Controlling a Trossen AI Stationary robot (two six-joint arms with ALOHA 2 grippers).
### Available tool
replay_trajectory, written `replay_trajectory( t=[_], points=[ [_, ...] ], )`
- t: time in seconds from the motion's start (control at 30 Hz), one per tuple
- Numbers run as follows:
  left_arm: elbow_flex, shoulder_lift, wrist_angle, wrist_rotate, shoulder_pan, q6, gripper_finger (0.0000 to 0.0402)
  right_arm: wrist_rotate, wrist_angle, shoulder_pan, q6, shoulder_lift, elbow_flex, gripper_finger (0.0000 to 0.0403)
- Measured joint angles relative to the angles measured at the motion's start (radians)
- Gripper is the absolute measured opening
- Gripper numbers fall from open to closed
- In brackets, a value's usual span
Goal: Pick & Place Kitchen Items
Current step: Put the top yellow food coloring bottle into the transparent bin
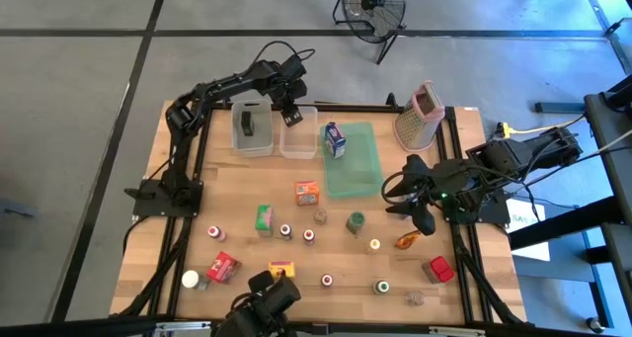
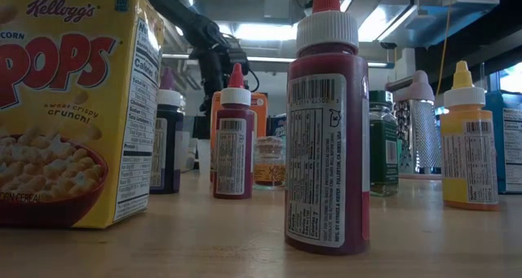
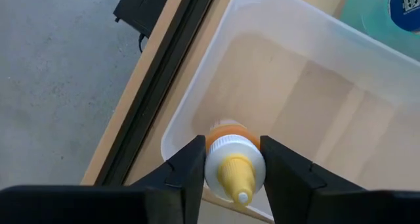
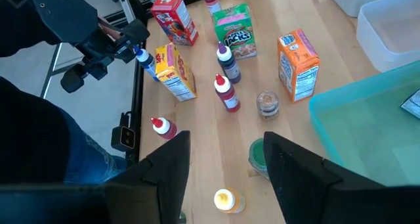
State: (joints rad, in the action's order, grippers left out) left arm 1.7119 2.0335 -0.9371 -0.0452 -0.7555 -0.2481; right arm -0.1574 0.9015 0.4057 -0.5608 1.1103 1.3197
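My left gripper (image 1: 289,114) is at the table's far side, over the right one of two clear bins (image 1: 299,132), and is shut on a small squeeze bottle (image 3: 234,169). The bottle has a white cap, a yellow nozzle and an orange body. It is seen from above at the bin's wall (image 3: 190,112). My right gripper (image 4: 226,145) hangs open and holds nothing, above the table's right side beside the green tray (image 1: 353,164). Cartons, small bottles and jars stand scattered over the table's near half. My left gripper pinches the bottle's white cap (image 3: 216,163) between its two fingers, one on each side. The fingers come from above, slanting steeply down. The bottle stands upright below them, nozzle up; whether its base rests on the bin, the cap and fingers hide.
The left clear bin (image 1: 251,129) holds a dark item. A blue carton (image 1: 335,139) stands at the tray's far left corner, and the box grater (image 1: 419,115) at the far right. An orange carton (image 4: 298,65), a yellow carton (image 4: 176,71) and red-capped bottles (image 4: 226,92) stand mid-table.
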Motion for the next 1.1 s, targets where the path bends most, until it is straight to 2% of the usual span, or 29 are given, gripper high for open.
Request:
replay_trajectory(
  t=[0.4,0.53,0.8,0.97,1.1],
  points=[
    [0.000,0.000,0.000,-0.003,0.000,0.003,0.0133,0.001,-0.001,0.000,0.000,0.000,0.000,0.0195],
    [0.000,0.000,0.003,-0.044,0.000,0.002,0.0133,0.004,0.000,0.000,0.000,0.000,0.000,0.0195],
    [0.000,-0.001,0.031,-0.048,0.005,-0.023,0.0131,0.003,0.000,0.000,0.000,0.000,0.000,0.0195],
    [0.000,-0.001,0.101,-0.057,0.008,-0.024,0.0130,0.003,0.000,-0.001,0.000,0.000,0.000,0.0195],
    [0.000,-0.001,0.158,-0.113,0.010,-0.010,0.0130,0.003,0.000,-0.001,0.000,0.000,0.000,0.0195]
  ],
)
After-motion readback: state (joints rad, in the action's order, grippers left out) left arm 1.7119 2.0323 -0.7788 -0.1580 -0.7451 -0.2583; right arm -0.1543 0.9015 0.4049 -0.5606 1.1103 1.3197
